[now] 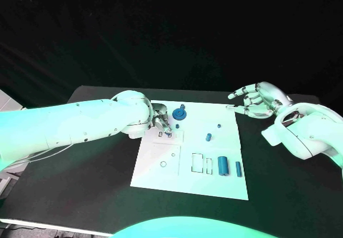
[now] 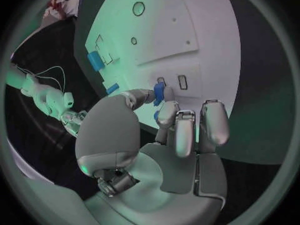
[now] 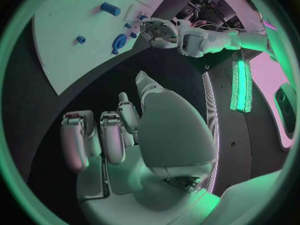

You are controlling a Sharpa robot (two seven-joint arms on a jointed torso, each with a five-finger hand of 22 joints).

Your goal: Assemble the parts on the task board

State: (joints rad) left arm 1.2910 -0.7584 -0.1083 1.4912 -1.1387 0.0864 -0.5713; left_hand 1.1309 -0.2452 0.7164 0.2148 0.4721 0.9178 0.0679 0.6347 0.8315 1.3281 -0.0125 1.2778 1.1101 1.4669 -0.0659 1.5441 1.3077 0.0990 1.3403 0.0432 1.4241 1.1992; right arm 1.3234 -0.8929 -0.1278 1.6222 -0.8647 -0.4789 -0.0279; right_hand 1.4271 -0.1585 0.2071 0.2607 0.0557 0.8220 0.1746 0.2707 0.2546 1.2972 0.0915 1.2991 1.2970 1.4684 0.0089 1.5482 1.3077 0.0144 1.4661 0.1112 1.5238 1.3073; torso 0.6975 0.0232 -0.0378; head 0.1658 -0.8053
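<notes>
Pinching a small blue part over the task board, the left hand fingers clamp it (right hand fingers spread, empty).

Smooth matt white task board, matt black table, glossy metallic-looking left robot hand.

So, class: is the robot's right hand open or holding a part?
Open. The right hand hovers beside the task board, fingers apart, nothing in them.
</notes>
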